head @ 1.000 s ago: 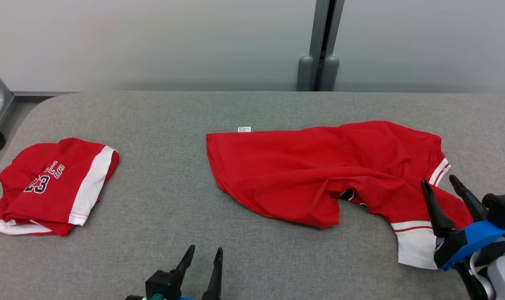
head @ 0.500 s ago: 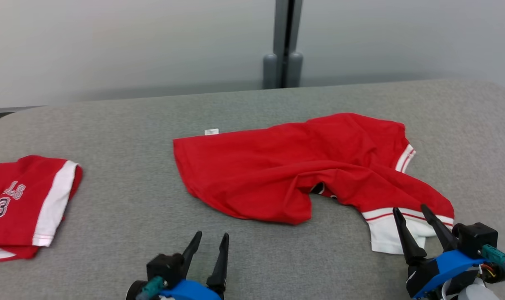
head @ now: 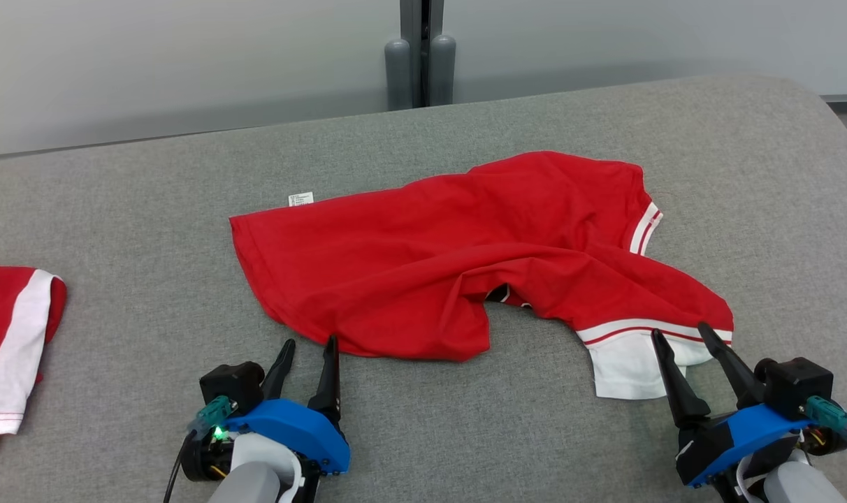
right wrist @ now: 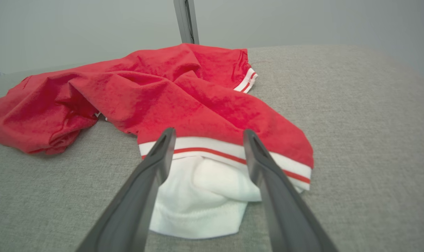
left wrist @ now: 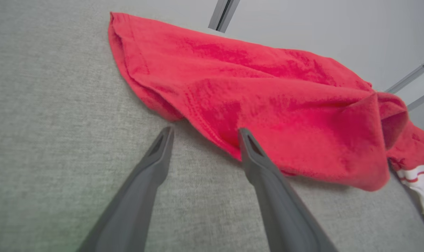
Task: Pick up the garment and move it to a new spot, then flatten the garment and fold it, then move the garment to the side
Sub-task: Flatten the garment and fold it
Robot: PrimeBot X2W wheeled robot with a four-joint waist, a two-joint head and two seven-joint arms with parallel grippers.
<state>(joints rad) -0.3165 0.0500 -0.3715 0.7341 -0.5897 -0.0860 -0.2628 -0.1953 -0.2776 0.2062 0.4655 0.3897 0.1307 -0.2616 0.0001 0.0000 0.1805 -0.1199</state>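
The garment (head: 423,258) is soft, matt red knit cloth, the table (head: 151,209) cover coarse grey felt-like fabric, and the fingers (left wrist: 142,189) of the left gripper (head: 310,341) seem smooth matt plastic.

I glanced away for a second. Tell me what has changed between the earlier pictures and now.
The head camera swung right. The left gripper advanced to the near hem of the red garment; the right gripper now hangs over its white sleeve. Both jaws open, nothing gripped. The garment lies crumpled as before, the folded garment unmoved at left.
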